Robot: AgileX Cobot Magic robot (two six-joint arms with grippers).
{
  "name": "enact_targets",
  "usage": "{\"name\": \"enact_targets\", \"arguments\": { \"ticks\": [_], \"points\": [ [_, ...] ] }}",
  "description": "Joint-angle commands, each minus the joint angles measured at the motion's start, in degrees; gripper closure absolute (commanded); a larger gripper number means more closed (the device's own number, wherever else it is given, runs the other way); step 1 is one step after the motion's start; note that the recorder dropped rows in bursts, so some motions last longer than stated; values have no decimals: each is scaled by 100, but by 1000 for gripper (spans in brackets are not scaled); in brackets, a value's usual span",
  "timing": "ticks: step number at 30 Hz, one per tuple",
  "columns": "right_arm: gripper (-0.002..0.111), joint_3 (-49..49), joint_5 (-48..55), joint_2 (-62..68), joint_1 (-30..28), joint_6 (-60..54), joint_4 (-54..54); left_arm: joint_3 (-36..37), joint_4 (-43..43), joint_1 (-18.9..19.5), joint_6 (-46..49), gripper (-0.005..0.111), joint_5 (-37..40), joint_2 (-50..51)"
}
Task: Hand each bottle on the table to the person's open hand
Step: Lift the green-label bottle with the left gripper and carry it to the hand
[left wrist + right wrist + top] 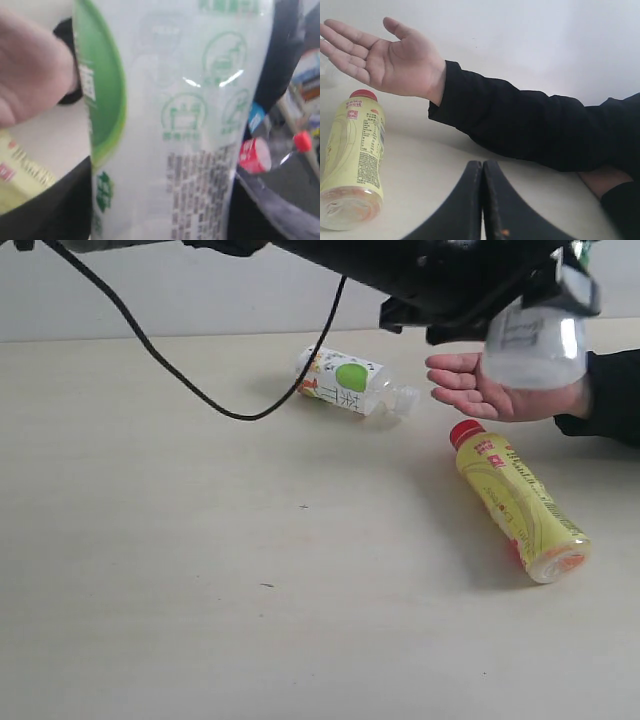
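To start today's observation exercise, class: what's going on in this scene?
The left tool, reaching across, holds a clear green-labelled bottle over the person's open hand. A yellow bottle and a second green-labelled bottle lie on their sides on the table. The right tool is shut and empty, well above the table.

Yellow bottle (520, 510) — red cap (465, 433); held bottle (180, 125) green-white.
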Motion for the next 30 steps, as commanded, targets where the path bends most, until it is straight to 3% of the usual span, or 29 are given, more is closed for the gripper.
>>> {"name": "enact_targets", "arguments": {
  "ticks": [1,7,13,27,30],
  "points": [
    [108,28,-30,-27,-32,-40,-49,-12,-903,-393,16,107,-1732,113],
    [108,28,-30,-27,-32,-40,-49,-12,-1210,-571,16,107,-2970,360],
    [108,28,-30,-27,-32,-40,-49,-12,-1179,-571,16,107,-3510,731],
    [108,28,-41,-27,-32,-40,-49,-473,-1745,-452,-61,107,-3624,1829],
    [108,28,-41,-27,-32,-40,-49,-473,-1770,-298,-244,107,-3297,1972]
  ]
}}
